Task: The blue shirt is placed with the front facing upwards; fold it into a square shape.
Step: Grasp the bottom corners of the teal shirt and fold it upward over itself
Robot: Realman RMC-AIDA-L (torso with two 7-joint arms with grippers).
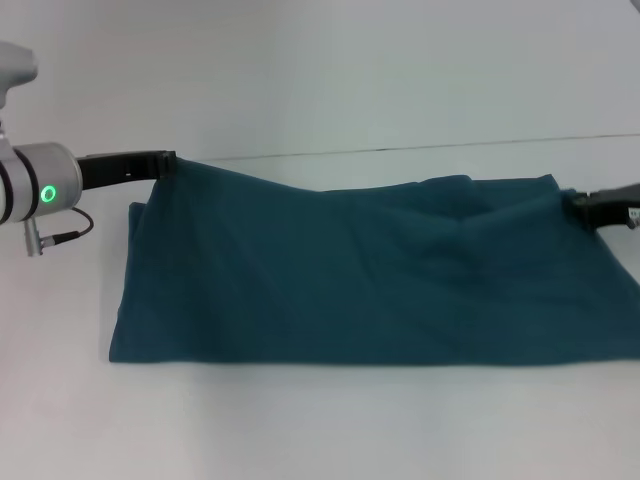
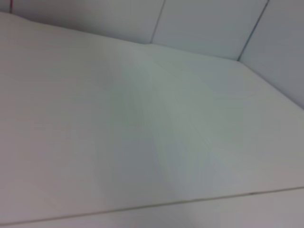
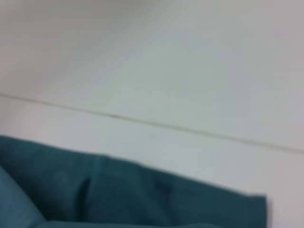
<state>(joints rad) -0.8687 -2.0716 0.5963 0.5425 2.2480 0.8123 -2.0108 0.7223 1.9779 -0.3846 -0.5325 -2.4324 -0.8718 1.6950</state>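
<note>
The dark teal-blue cotton shirt [image 1: 350, 275] lies folded on the white worktop [image 1: 320, 430], stretched between the left end effector [image 1: 165, 160] and right end effector [image 1: 582, 203], each pinching a far corner.

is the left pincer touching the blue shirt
Touching: in the head view the left pincer meets the raised far-left corner of the blue shirt, with no gap.

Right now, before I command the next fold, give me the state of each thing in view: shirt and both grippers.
blue shirt: folded over into a wide band on the table, far edge lifted at both ends, no lettering showing.
left gripper: at the shirt's far left corner, shut on the cloth.
right gripper: at the far right corner, shut on the cloth.
table: white, shirt's near edge resting on it.
</note>
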